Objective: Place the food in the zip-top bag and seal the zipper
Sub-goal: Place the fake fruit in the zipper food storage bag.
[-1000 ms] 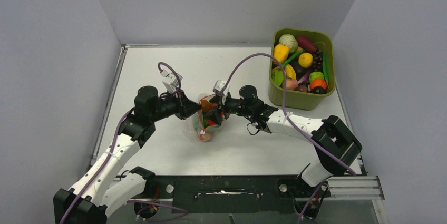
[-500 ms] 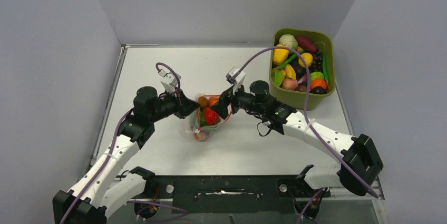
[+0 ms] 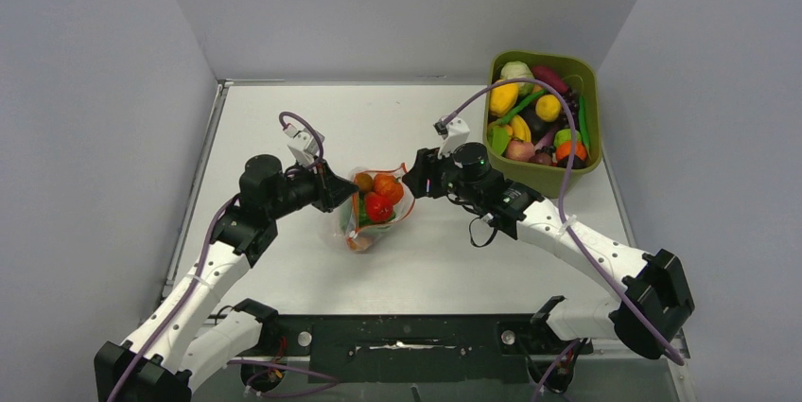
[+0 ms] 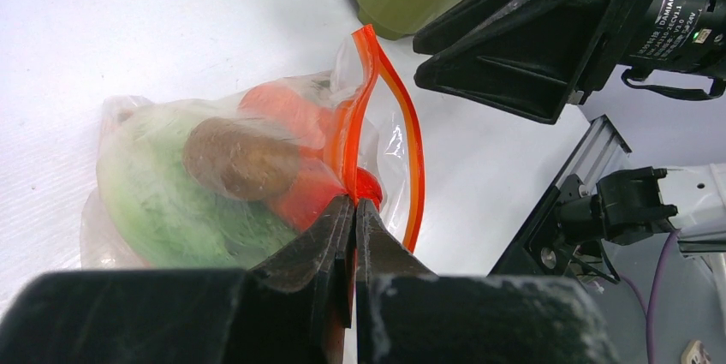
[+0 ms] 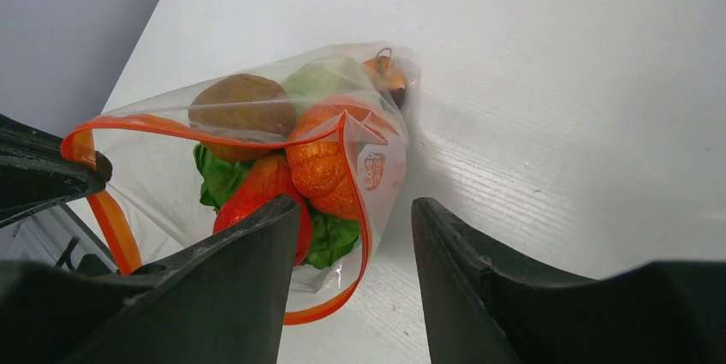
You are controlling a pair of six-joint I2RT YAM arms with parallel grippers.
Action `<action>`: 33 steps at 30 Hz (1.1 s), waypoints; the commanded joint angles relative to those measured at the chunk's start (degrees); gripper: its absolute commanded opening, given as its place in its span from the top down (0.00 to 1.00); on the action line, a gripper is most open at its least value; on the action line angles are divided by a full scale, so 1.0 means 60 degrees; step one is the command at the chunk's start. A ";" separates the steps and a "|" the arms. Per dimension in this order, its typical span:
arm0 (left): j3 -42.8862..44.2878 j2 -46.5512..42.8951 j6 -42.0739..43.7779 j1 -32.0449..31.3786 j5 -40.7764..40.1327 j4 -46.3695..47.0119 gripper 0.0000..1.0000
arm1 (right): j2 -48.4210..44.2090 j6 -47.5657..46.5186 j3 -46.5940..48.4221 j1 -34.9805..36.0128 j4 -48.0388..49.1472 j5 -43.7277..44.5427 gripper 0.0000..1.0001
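The zip-top bag (image 3: 371, 218) lies mid-table with its mouth held up and open. Inside it is food: a brown kiwi (image 5: 241, 107), an orange piece (image 5: 321, 158), a red piece (image 3: 376, 205) and green leaves (image 4: 163, 201). My left gripper (image 4: 354, 201) is shut on the orange-red zipper (image 4: 342, 146) at the bag's left end (image 3: 346, 196). My right gripper (image 5: 354, 205) stands open just right of the mouth (image 3: 414, 177), holding nothing; the zipper's near loop (image 5: 330, 308) lies ahead of its left finger.
An olive-green tub (image 3: 536, 175) full of several more toy fruits and vegetables stands at the back right, close behind the right arm. Grey walls close in the table on three sides.
My right gripper has drawn back to the right, out of the bag's mouth, and its jaws have narrowed somewhat. The bag's mouth now shows orange and red food. The left gripper has kept its hold.
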 commanded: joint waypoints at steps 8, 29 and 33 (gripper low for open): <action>0.0501 -0.0185 0.0070 0.0044 -0.0025 0.0947 1.00 | 0.0477 0.1559 -0.0298 -0.0020 0.0864 -0.0510 0.49; 0.0760 -0.0459 0.1875 0.0041 -0.1212 -0.0384 1.00 | 0.2465 0.0558 0.0963 -0.1463 0.4307 -0.2985 0.96; 0.0261 -0.0224 0.1525 0.0033 -0.0698 0.0084 1.00 | 0.2823 0.0568 0.1254 -0.1449 0.4111 -0.3028 0.94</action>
